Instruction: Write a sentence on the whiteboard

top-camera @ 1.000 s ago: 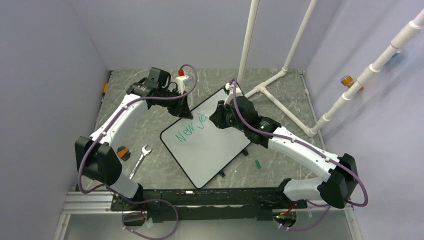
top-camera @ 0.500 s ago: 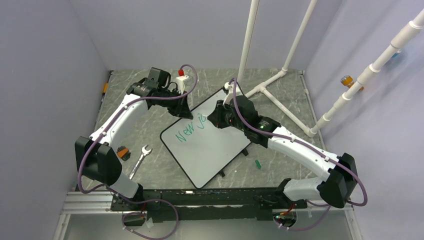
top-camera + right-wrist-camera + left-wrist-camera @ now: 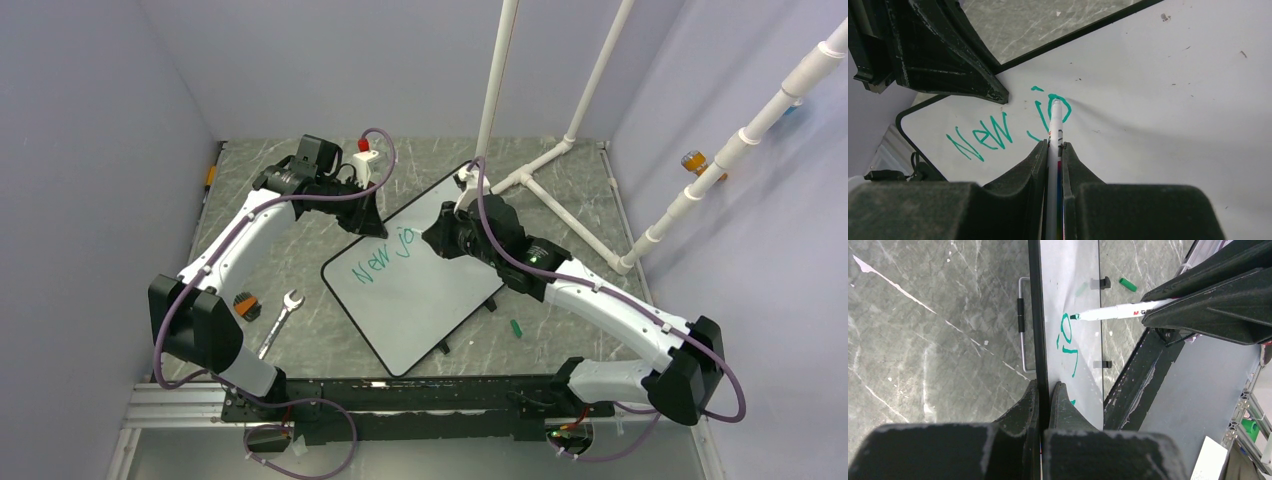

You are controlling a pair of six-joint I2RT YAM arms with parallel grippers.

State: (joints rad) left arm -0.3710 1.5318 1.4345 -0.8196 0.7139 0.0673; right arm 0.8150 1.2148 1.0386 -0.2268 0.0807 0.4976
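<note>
Nearest, on the grey worktop [image 3: 560, 200], a small wrench [image 3: 280, 322] at the left and a small green cap [image 3: 516, 327] at the right. Between them, tilted up and turned at a slant, the whiteboard [image 3: 420, 300]. Farther up on it, the sentence [image 3: 380, 258] in green, reading only "New jo". Right pincer [image 3: 1054, 146] clenched on a marker [image 3: 1055, 125], green tip touching the "o". At the far left edge, left pincer [image 3: 1045, 386] squeezed tight on the board's black rim.

Skewed whiteboard [image 3: 420, 300] bears green lettering [image 3: 380, 260] "New jo".
</note>
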